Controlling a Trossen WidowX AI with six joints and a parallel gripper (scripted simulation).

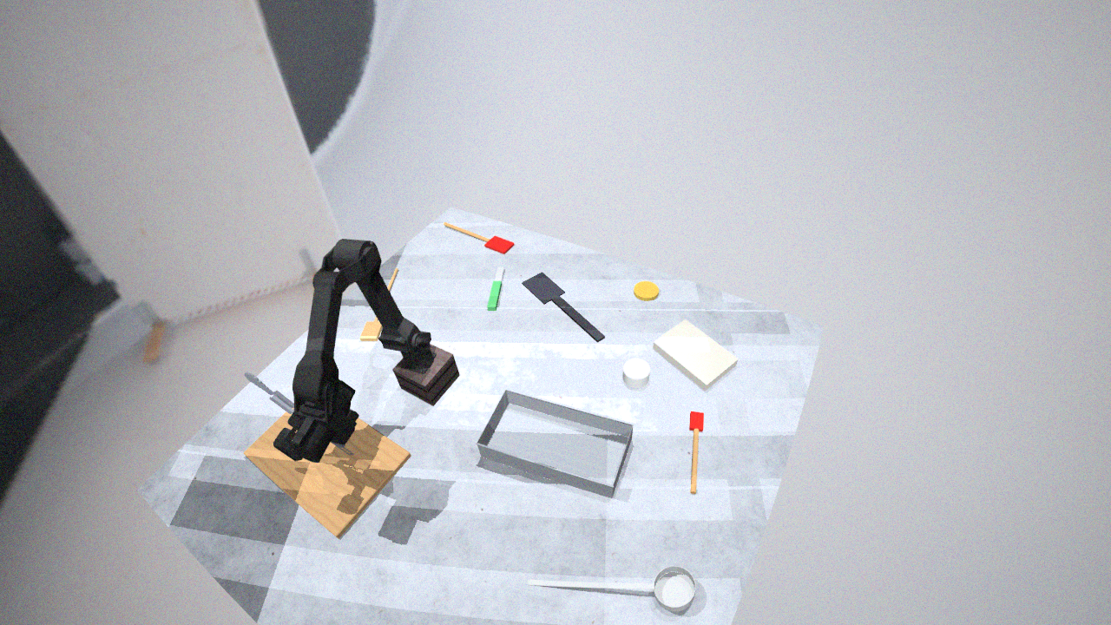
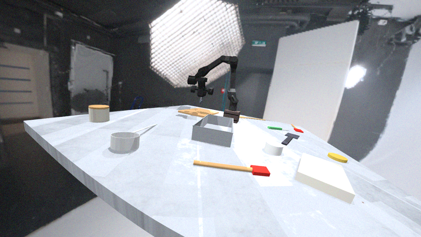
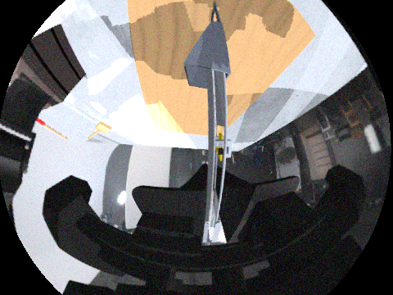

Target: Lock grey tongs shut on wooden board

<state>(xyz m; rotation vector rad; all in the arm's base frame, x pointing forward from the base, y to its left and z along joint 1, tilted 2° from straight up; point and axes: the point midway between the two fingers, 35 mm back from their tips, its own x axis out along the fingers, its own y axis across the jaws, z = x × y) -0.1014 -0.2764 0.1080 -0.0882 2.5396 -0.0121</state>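
Note:
The grey tongs (image 1: 281, 401) (image 2: 201, 100) (image 3: 210, 57) are held in the air over the wooden board (image 1: 341, 509) (image 2: 183, 112) (image 3: 254, 74). My gripper (image 1: 314, 441) (image 2: 201, 94) (image 3: 208, 166) is shut on them. Their arms look close together, nearly parallel. The hinge end with its wire loop slants down towards the board. The far ends stick out past the gripper to the back left in the top view. The gripper hides the grip itself, and whether the lock is set cannot be seen. The roasting tin (image 1: 543, 471) (image 2: 211, 137) is to the right of the board, without tongs.
The arm's dark base (image 1: 427, 377) (image 2: 232, 115) stands behind the board. A ladle (image 1: 673, 588) (image 2: 124, 143) and a lidded jar (image 2: 99, 115) are at the near side. A black spatula (image 1: 578, 319), white cup (image 1: 636, 373) and cream block (image 1: 693, 353) lie beyond the tin.

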